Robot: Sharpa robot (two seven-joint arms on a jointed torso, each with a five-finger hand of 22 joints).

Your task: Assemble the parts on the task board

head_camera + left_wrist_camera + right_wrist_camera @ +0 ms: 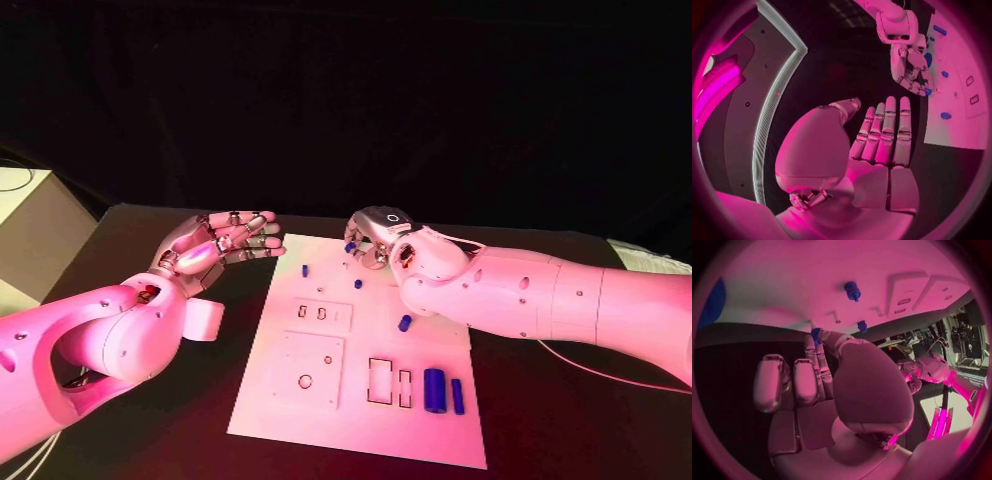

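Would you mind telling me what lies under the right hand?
The right hand pinches a small blue part over the task board's far edge; the board beneath it is covered.

Left robot hand (879, 135) fingers straight, right robot hand (912, 67) pinching blue part (927, 92), task board (967, 120)

No legible txt or nos.

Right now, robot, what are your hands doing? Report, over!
Left hand open, hovering beside the task board, holding nothing. Right hand pinching a small blue part over the board's far edge. Nothing in the way.
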